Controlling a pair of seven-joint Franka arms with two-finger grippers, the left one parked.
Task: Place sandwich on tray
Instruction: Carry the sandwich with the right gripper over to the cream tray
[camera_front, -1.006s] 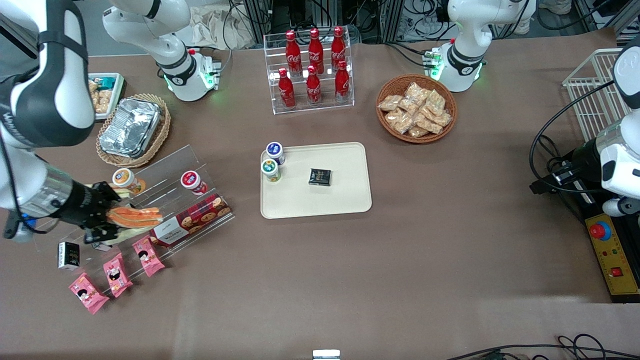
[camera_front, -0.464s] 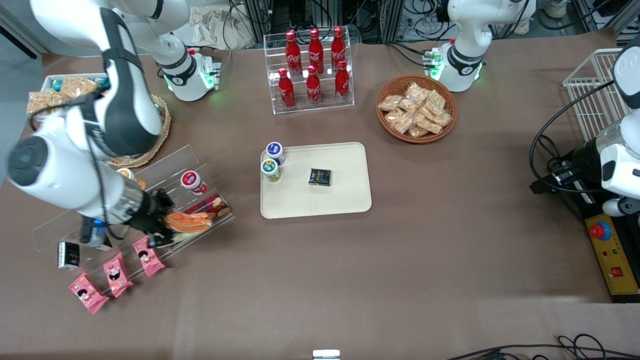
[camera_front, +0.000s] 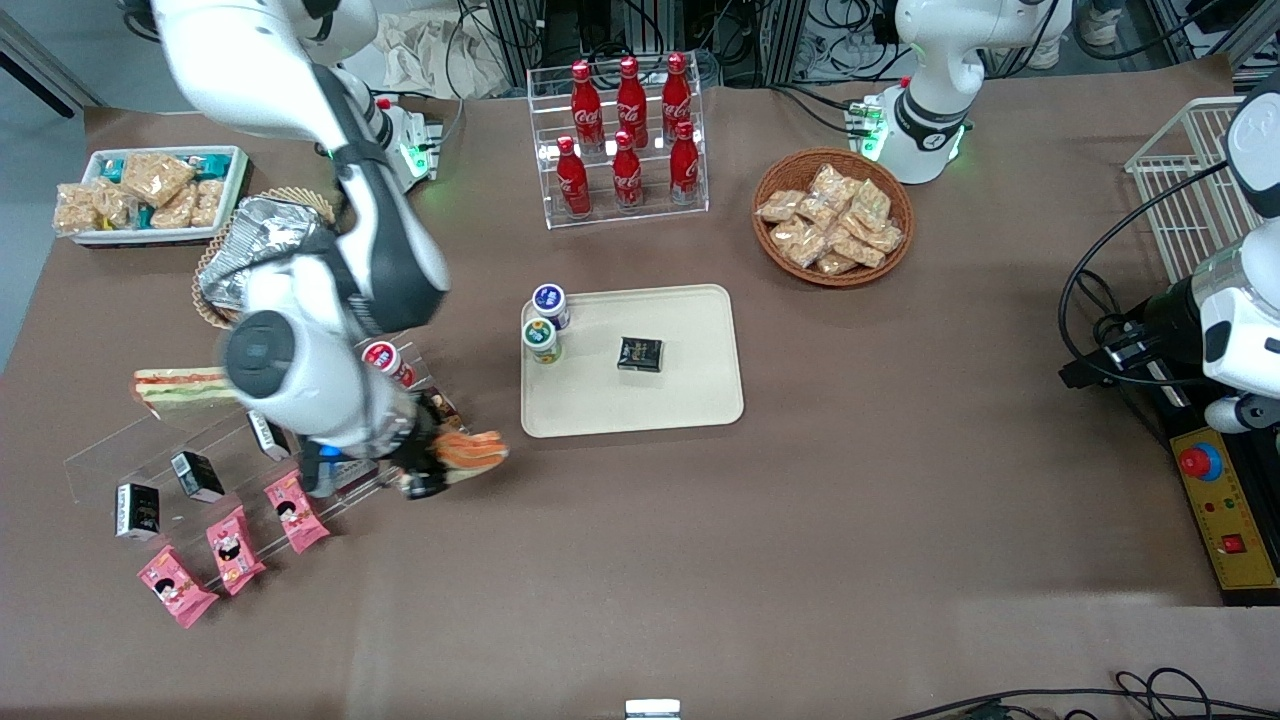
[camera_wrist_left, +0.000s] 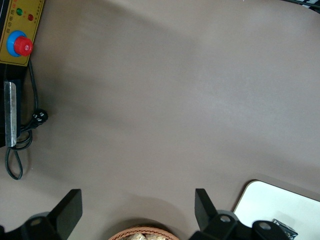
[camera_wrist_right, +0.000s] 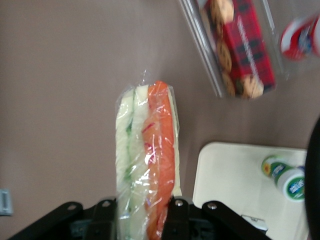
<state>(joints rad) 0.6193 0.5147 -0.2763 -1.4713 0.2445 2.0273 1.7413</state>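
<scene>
The gripper (camera_front: 440, 462) hangs in the air between the clear display rack (camera_front: 150, 445) and the tray (camera_front: 690, 330), a little nearer to the front camera than the tray's near edge. Its fingers (camera_wrist_right: 176, 212) pinch the wrapped sandwich (camera_front: 472, 450) from both sides, so the wedge with the orange filling is lifted off the table and points toward the tray. In the right wrist view the sandwich (camera_wrist_right: 146, 155) stands out from the closed fingers, and a corner of the tray (camera_wrist_right: 225, 170) shows close by.

So the pick seems to be done, and the carrying is partly done. The sandwich is not yet over the tray. What is left is to bring it above a free part of the tray, lower it and let it go. The tray already holds two small cups (camera_front: 545, 322) at one edge and a dark packet (camera_front: 640, 353) near its middle, so the bare area nearer the front camera looks the safest place. The other sandwich (camera_front: 185, 388), with red and green filling, lies on the rack.
</scene>
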